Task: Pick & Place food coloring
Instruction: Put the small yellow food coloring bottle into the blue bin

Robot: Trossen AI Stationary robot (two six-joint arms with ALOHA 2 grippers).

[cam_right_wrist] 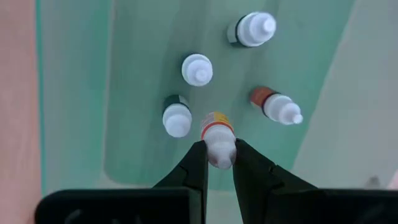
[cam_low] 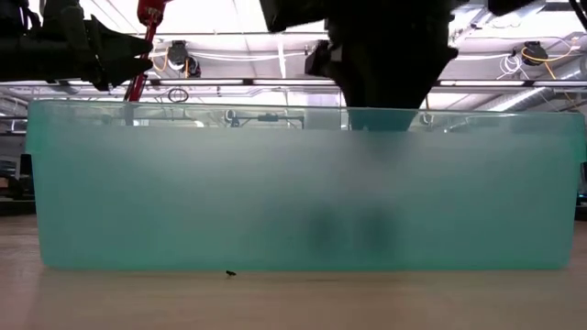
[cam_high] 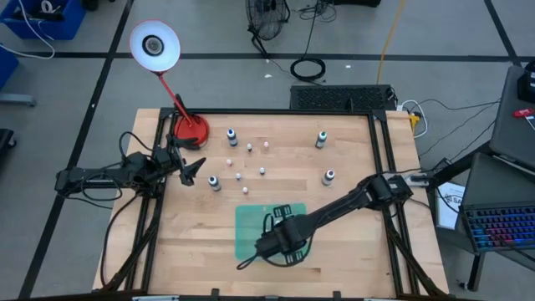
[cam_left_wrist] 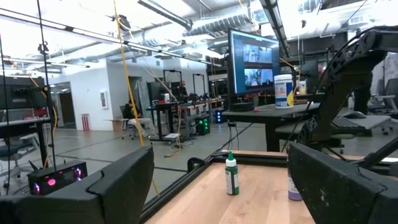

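Teal plastic bin (cam_high: 247,221) is sitting at the counter's (cam_high: 351,251) six o'clock edge, and the right tool (cam_right_wrist: 219,155) is hanging inside it, clamped on the white cap of an orange-banded food coloring bottle (cam_right_wrist: 216,132). Four more bottles are standing in the bin around it, five in all. Others are waiting out on the counter, spread across its middle. The left tool (cam_high: 191,170) is hovering at nine o'clock, fingers spread apart, empty. These bottles are looking light, rigid and smooth, so gripping the cap or neck seems safest.
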